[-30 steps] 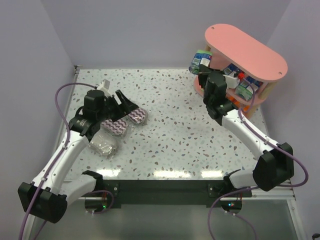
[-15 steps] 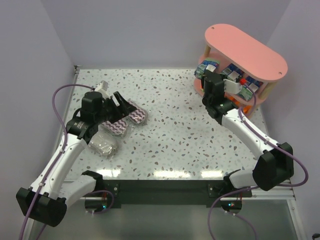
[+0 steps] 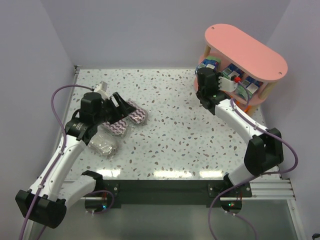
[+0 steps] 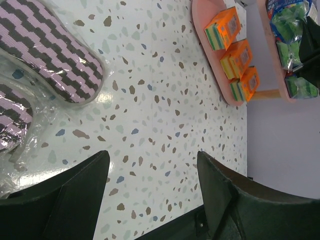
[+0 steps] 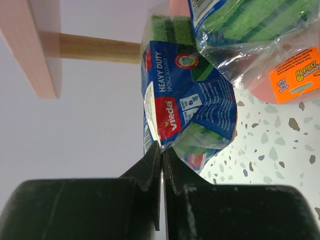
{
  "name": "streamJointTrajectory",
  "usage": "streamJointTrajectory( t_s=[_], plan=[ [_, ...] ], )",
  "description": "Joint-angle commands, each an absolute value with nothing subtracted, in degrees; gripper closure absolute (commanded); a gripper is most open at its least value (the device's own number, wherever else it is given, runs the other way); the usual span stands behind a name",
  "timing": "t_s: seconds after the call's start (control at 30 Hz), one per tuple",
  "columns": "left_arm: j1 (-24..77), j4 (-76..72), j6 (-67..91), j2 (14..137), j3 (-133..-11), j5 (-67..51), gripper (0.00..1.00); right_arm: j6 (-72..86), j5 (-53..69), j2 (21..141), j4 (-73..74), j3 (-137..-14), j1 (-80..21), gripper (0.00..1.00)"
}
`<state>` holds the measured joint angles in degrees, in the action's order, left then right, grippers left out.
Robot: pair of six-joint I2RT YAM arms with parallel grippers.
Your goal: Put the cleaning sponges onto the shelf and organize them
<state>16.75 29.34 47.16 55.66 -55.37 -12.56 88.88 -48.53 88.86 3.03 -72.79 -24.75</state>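
The pink shelf (image 3: 245, 50) stands at the far right. My right gripper (image 3: 208, 70) is at its left end, shut on the wrap edge of a green-and-blue sponge pack (image 5: 187, 100) at the middle tier, next to another green pack (image 5: 250, 25). In the right wrist view the gripper (image 5: 161, 147) has its jaws pressed together on the wrap. My left gripper (image 3: 123, 102) is open and empty above two purple zigzag packs (image 3: 137, 116) (image 3: 116, 127). A greyish pack (image 3: 103, 144) lies nearer. Three orange packs (image 4: 225, 27) sit on the shelf's bottom board (image 4: 207, 65).
Purple walls close the table in at the left, back and right. The shelf's wooden post (image 5: 95, 47) and top board (image 5: 42, 45) are close to my right gripper. The zigzag pack (image 4: 55, 55) lies left of my left gripper (image 4: 152, 165) in its wrist view.
My right gripper has moved the green-and-blue pack a little lower and further in at the shelf's left end. My left gripper has shifted slightly towards the near left.
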Motion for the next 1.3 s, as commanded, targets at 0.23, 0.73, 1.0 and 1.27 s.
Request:
streamJointTrajectory(
  t_s=[0.23, 0.73, 1.0, 1.27],
  plan=[
    [16.08, 29.18, 46.23, 56.33, -54.23, -13.27, 0.25, 97.72, -53.00, 93.51, 10.36, -80.15, -23.73, 1.00],
    [15.56, 29.00, 45.00, 58.80, -54.84, -14.76, 0.25, 103.36, -58.71, 97.91, 15.56, -85.17, -23.73, 0.76],
    [15.47, 27.69, 45.35, 60.12, -54.76, -15.73, 0.25, 98.00, -60.73, 99.49, 8.36, -86.13, -23.55, 0.48],
    [15.29, 26.63, 45.35, 61.26, -54.67, -16.35, 0.26, 94.22, -61.61, 101.60, 5.80, -88.50, -22.24, 0.42]
  ],
)
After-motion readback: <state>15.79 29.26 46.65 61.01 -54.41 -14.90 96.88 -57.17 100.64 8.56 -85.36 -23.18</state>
